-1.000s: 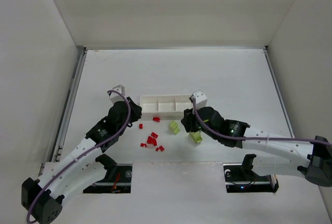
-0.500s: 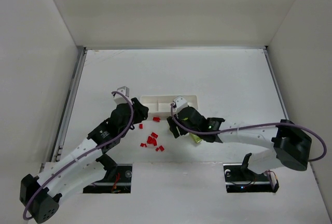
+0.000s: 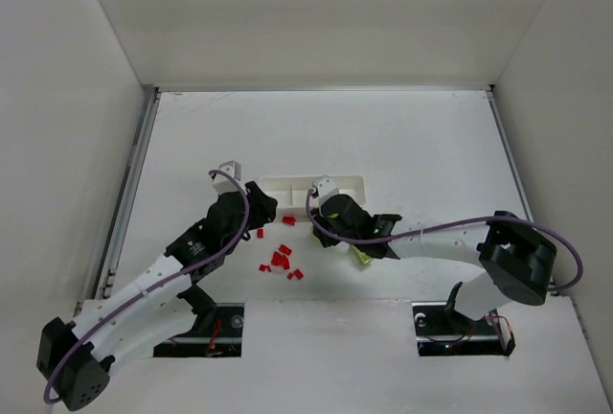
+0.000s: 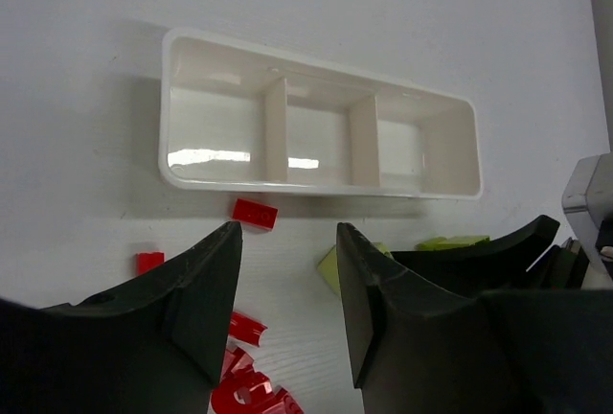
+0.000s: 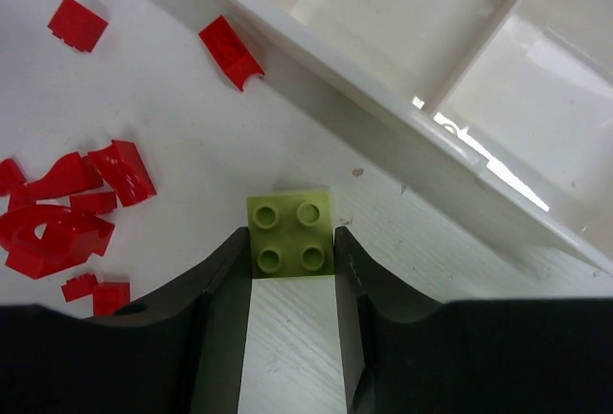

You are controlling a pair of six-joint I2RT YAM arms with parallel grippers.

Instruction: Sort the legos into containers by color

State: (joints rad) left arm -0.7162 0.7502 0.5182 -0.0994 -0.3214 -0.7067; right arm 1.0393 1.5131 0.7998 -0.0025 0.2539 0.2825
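One white tray [image 4: 169, 117] with three compartments, long axis left-to-right across the table. Roughly eight red legos [image 3: 279, 259] are scattered just in front of it. Right gripper [image 5: 291, 251] clamps a yellow-green lego [image 5: 290, 230] — studs up, beside the tray's front wall; a second yellow-green lego [image 3: 362, 256] lies beneath that arm. Left gripper [image 4: 287, 232] is released — jaws apart

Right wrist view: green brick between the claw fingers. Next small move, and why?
Probably lift the right claw slightly: its fingers look pressed on both sides of the yellow-green brick, which rests on the table near the tray, whose compartments look empty.
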